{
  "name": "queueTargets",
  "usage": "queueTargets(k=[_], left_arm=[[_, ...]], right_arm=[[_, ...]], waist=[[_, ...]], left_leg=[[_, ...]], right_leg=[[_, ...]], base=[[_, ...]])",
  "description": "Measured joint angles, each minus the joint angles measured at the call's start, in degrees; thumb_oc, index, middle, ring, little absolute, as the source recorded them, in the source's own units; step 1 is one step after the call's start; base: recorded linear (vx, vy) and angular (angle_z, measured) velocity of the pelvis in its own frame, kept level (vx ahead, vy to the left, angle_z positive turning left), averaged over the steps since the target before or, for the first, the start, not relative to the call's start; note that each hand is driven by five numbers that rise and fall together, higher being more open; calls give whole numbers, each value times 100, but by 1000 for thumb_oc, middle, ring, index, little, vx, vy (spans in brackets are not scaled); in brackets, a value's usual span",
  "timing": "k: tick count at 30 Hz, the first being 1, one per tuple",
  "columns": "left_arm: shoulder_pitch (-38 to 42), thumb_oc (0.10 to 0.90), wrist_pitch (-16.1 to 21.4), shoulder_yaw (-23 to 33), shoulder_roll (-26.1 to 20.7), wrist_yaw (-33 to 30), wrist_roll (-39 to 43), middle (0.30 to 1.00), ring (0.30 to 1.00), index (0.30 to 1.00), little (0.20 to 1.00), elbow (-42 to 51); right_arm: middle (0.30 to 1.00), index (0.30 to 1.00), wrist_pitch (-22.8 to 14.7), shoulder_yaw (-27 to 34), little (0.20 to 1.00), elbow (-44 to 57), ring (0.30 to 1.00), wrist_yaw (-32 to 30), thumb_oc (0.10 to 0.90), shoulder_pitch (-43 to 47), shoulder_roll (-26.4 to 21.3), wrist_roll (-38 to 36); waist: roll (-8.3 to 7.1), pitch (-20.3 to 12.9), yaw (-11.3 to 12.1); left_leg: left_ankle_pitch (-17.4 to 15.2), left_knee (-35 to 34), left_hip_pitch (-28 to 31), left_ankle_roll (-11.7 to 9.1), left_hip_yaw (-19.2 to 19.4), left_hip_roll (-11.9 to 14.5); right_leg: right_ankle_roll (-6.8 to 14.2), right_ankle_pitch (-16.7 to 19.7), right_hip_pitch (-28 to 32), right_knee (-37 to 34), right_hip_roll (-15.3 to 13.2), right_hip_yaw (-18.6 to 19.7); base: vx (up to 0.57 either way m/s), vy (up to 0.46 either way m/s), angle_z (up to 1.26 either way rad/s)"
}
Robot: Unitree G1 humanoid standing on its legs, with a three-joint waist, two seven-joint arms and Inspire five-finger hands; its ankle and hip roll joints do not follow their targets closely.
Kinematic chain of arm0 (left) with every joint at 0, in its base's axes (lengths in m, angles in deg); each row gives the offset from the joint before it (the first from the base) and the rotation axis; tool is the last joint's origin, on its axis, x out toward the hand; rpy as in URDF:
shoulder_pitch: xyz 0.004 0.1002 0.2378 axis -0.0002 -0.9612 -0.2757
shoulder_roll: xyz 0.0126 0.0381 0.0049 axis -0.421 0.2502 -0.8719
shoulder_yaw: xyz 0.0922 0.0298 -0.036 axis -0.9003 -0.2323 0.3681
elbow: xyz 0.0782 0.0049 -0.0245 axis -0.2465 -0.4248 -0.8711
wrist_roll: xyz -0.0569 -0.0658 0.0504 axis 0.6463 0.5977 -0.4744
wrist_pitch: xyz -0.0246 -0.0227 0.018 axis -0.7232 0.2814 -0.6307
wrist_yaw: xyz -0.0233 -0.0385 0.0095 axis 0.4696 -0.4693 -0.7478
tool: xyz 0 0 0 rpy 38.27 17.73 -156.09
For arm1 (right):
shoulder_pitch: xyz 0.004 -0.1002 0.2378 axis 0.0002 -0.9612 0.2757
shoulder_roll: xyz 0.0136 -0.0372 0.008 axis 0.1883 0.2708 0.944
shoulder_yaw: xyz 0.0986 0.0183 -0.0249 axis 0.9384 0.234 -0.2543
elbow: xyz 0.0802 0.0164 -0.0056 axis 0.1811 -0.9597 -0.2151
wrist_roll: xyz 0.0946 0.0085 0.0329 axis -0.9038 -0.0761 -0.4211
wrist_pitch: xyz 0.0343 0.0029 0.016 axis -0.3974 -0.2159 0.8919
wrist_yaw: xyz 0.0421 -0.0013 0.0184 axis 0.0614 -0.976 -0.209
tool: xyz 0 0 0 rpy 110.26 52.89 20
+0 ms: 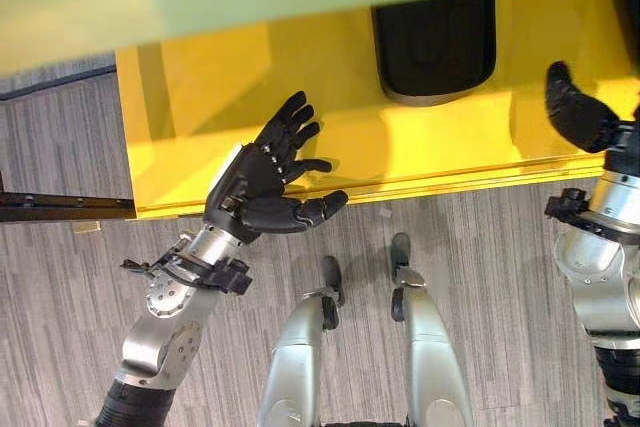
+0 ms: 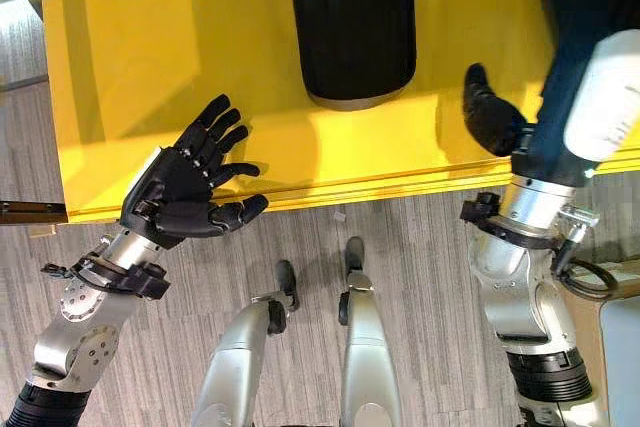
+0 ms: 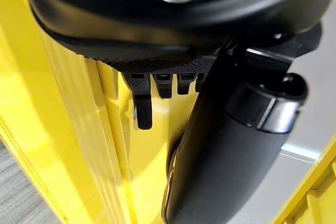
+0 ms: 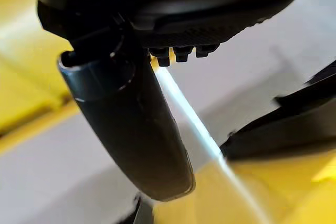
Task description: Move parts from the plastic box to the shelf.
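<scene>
The black part on the yellow shelf is cut off by the top edge.

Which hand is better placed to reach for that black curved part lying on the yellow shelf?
Probably the right hand: it already hangs over the yellow shelf, close beside the black curved part. The left hand, fingers spread open, hovers at the shelf's near rim, farther from the part.

A bright yellow shelf looks smooth and slightly glossy, catching soft light along its near rim. On it, a black part looks like matt plastic with a paler, duller lower edge. The floor beneath has a grey, streaked wood-grain finish, matt.
</scene>
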Motion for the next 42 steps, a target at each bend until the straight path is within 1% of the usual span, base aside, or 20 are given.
queueTargets(k=[1,2,5,10,15,17,18,20,23,24,26,28,29,30,32,33,35,37,41,42], left_arm=[[-1,900,0,0,0,0,2,1000,1000,1000,1000,0],[-65,900,42,-26,5,-23,148,1000,1000,1000,1000,-4],[-117,900,137,-54,40,-66,149,1000,1000,1000,1000,-4],[-110,900,258,-208,35,-280,139,1000,1000,1000,1000,0],[-157,900,248,-234,38,-372,141,1000,1000,1000,1000,2],[-282,900,209,-291,39,-388,140,1000,1000,1000,1000,-17],[-406,900,203,-311,69,-355,137,1000,1000,1000,1000,-69],[-971,900,208,-232,258,-334,137,1000,1000,1000,1000,-184],[-1436,900,202,-132,307,-246,137,1000,1000,1000,1000,-388],[-1683,900,202,5,382,-144,136,1000,1000,1000,1000,-368],[-2063,900,219,228,484,6,136,1000,1000,1000,1000,-336],[-2135,900,216,238,487,37,100,1000,1000,1000,1000,-336],[-2130,900,215,213,530,73,80,1000,1000,1000,1000,-336],[-2081,900,219,184,601,159,79,1000,1000,1000,1000,-334],[-1808,900,201,-56,690,146,27,1000,1000,1000,1000,-400],[-1705,900,186,-346,702,113,30,1000,1000,1000,1000,-485],[-1541,900,109,-711,756,-103,-19,1000,1000,1000,1000,-687],[-1522,900,65,-761,947,-273,-146,1000,1000,1000,1000,-741],[-1678,900,-29,-871,911,-333,-206,1000,1000,1000,1000,-736],[-1868,900,-101,-932,913,-398,-209,1000,1000,1000,1000,-737]], right_arm=[[1000,1000,-1,0,1000,0,1000,-4,900,0,0,-1],[1000,1000,-43,-1,1000,0,1000,-273,900,-21,78,-113],[1000,1000,-83,0,1000,0,1000,-552,900,-48,170,-212],[1000,1000,-109,4,1000,5,1000,-964,900,0,206,-137],[1000,1000,-152,140,1000,5,1000,-1268,900,-122,271,-184],[1000,1000,-182,234,1000,3,1000,-1345,900,-333,439,-264],[1000,1000,-335,294,1000,-75,1000,-1416,900,-530,537,-374],[1000,1000,-586,575,1000,-248,1000,-1534,900,-1123,683,-833],[1000,1000,-803,1066,1000,-368,1000,-1563,900,-1726,931,-1574],[1000,1000,-874,1221,1000,-367,1000,-1568,900,-1971,980,-1845],[1000,1000,-955,1527,1000,-368,1000,-1573,900,-2293,1023,-2213],[1000,1000,-1030,1733,1000,-369,1000,-1562,900,-2283,1150,-2499],[1000,1000,-1037,1744,1000,-377,1000,-1523,900,-2261,1242,-2698],[1000,1000,-1053,1713,1000,-395,1000,-1486,900,-2267,1309,-2815],[1000,1000,-1135,1430,1000,-530,1000,-1279,900,-2176,1536,-3056],[1000,1000,-1201,1078,1000,-814,1000,-985,900,-2069,1737,-3581],[1000,1000,-1122,233,1000,-1067,1000,-571,900,-2076,2285,-3805],[1000,1000,-926,-379,1000,-1066,1000,-180,900,-2341,2372,-3888],[1000,1000,-758,-375,1000,-1065,1000,-55,900,-2834,2216,-3888],[1000,1000,-755,-60,1000,-1066,1000,-38,900,-3012,2178,-3887]], waist=[[2,0,0],[67,1,-5],[100,1,-10],[125,1,-10],[128,2,-13],[128,1,-29],[127,2,-47],[125,0,-162],[108,-28,-211],[83,-144,-287],[16,-595,-304],[-68,-932,-310],[-140,-1214,-310],[-232,-1539,-308],[-400,-1782,-331],[-453,-2062,-349],[-436,-2197,-413],[-376,-2256,-452],[-362,-2265,-487],[-363,-2266,-578]], left_leg=[[0,0,0,0,1,0],[12,-36,7,-2,46,-4],[55,-109,33,-13,62,-20],[151,-287,96,-20,73,-83],[168,-318,221,-35,77,-84],[180,-435,450,-48,76,-91],[183,-532,669,-52,80,-96],[217,-906,1371,-83,50,-92],[291,-1463,2301,-167,-26,-82],[307,-1755,2585,-216,-92,-80],[515,-2314,2907,-286,-104,-55],[684,-2661,3177,-355,-116,6],[747,-2840,3315,-375,-134,48],[807,-2947,3382,-396,-141,85],[836,-3110,3741,-461,-170,141],[773,-3112,3791,-503,-188,173],[765,-3114,3905,-494,-172,148],[749,-3133,3928,-461,-101,106],[735,-3133,3916,-424,-84,66],[727,-3134,3916,-396,-74,35]], right_leg=[[0,0,-1,0,0,2],[0,0,-33,11,0,47],[-1,1,-50,15,-19,70],[-9,2,-69,19,-41,79],[-14,-2,25,15,-38,88],[-22,-10,226,-38,-38,82],[-27,-29,421,-84,-45,76],[-20,-68,1110,-356,-29,14],[-17,-79,2016,-767,24,-86],[40,-112,2302,-996,46,-134],[19,8,2588,-1430,127,-200],[-51,140,2865,-1771,224,-239],[-59,198,3040,-2002,297,-256],[-66,250,3125,-2170,355,-281],[-61,338,3607,-2531,417,-333],[-62,291,3664,-2531,443,-342],[-54,287,3764,-2529,431,-335],[-32,284,3769,-2529,404,-271],[11,283,3763,-2530,368,-227],[6,313,3758,-2529,341,-208]], base=[[-4,31,-10],[0,46,-6],[6,63,-3],[3,38,2],[17,20,-1],[30,16,0],[0,0,0],[131,-17,1],[195,-50,8],[187,-51,17],[191,-62,9],[158,-46,2],[168,-38,2],[177,-39,5],[191,-14,8],[165,46,4],[154,99,1],[119,153,-9],[63,124,-7],[86,228,-11]])
